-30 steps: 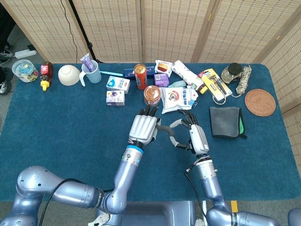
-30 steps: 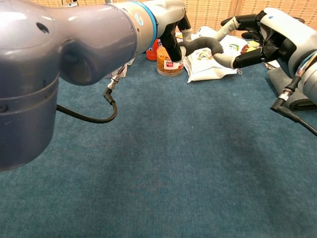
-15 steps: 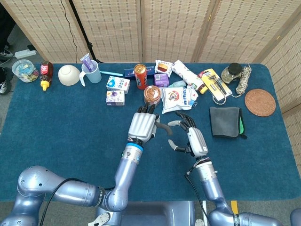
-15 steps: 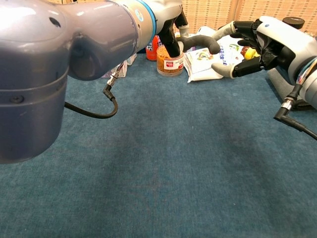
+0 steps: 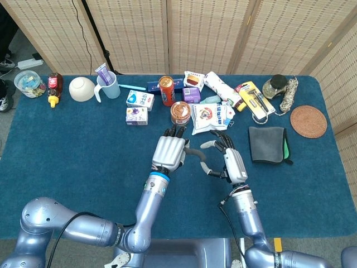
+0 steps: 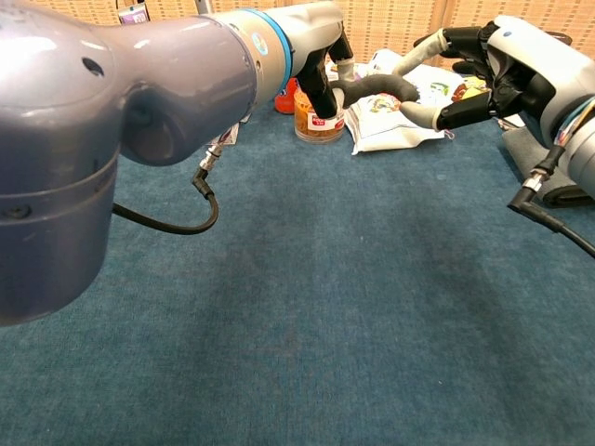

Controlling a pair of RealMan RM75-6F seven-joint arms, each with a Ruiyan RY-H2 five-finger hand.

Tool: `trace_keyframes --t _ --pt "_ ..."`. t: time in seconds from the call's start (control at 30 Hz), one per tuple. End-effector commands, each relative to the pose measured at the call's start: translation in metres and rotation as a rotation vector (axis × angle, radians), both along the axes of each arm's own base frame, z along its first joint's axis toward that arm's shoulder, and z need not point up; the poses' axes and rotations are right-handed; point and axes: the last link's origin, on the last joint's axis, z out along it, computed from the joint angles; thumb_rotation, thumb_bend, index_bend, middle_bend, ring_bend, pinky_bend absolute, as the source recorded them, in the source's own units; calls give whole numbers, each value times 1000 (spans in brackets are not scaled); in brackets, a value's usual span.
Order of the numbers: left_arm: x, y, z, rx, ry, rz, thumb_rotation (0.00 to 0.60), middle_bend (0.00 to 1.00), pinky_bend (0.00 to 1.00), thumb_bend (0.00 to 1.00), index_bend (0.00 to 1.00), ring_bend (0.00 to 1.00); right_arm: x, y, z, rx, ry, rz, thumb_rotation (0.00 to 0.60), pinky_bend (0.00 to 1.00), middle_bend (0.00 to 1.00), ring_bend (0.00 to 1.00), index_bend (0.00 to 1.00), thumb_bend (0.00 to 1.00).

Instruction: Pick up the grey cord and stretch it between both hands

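Blue tabletop (image 5: 83, 145) below, left hand (image 5: 169, 151) grasps the soft, bendy grey cord (image 6: 376, 86) by one end

Blue table cloth (image 5: 83, 145), grey cord (image 6: 376, 85), black fingers (image 6: 460, 111) (silver hands), woven brown coaster (image 5: 308, 121)

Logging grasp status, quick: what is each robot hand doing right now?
Left robot hand: holds one end of the grey cord.
Right robot hand: open at the cord's other end, not holding it.
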Motion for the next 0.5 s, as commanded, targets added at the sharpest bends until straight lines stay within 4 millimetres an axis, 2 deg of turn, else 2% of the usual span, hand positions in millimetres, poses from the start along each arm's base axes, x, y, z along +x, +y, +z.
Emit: trace_keyframes --t 0.03,0.5 --pt "0 0 0 0 1 -2 600 152 146 577 717 30 0 0 0 -3 -3 -3 600 0 141 0 405 334" --pt "2 -3 -2 -3 16 -9 600 152 145 578 717 23 -2 0 1 -7 -22 -14 600 0 175 13 456 334"
